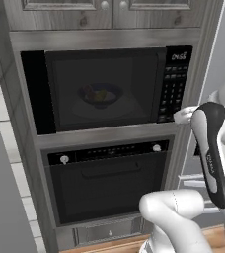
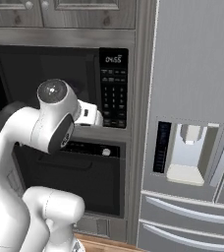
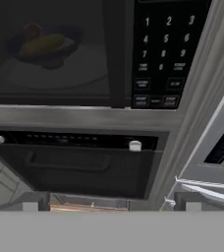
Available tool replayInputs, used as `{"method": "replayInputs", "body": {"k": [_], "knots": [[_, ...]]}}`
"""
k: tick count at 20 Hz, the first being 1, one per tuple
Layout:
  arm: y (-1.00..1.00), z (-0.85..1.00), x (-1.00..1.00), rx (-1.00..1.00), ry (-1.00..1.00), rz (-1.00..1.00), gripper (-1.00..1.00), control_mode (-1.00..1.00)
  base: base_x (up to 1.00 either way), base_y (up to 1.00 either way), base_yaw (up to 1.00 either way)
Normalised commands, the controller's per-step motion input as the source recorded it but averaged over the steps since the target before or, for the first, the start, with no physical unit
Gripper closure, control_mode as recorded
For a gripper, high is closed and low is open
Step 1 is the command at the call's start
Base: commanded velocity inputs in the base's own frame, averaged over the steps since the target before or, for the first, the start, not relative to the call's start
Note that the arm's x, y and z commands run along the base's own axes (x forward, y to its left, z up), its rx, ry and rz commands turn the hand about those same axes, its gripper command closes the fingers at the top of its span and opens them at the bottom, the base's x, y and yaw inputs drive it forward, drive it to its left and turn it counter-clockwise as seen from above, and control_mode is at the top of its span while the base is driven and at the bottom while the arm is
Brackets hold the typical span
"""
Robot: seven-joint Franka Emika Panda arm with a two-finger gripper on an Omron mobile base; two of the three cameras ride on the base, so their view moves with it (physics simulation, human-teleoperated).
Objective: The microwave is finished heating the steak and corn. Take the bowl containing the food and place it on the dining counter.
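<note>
The microwave (image 1: 104, 89) sits built into a grey wood cabinet column, its dark glass door shut. Through the glass, the bowl (image 1: 100, 95) rests on the round plate inside, near the middle of the cavity. In the hand view the corn (image 3: 44, 44) lies across the bowl as a yellow cob, and a reddish piece at its upper left is the steak (image 3: 31, 31); both are dim behind the glass. The keypad panel (image 2: 113, 87) runs down the right side of the microwave, with lit digits at its top.

Below the microwave is a black oven (image 1: 107, 180) with a horizontal handle and two pale knobs, also shut. To the right of the column stands a steel fridge (image 2: 192, 123) with a water dispenser in its door.

The arm reaches up from below, and its white hand (image 1: 184, 115) is near the lower right corner of the microwave, just beside the keypad. The fingers are spread wide apart and grasp nothing; in the hand view their tips barely show at the bottom edge.
</note>
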Motion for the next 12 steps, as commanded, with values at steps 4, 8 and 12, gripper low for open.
{"method": "replayInputs", "body": {"k": [4, 8, 12], "knots": [[0.0, 0.19, 0.66, 0.0, -0.1, -0.09, -1.0, -1.0, 0.0, 0.0, 0.0], [0.01, 0.04, 0.72, 0.0, -0.08, -0.09, -1.0, -1.0, 0.0, 0.0, 0.0], [0.1, -0.02, 0.29, 0.0, -0.35, 0.0, -1.0, -1.0, 0.0, 0.0, 0.0]]}}
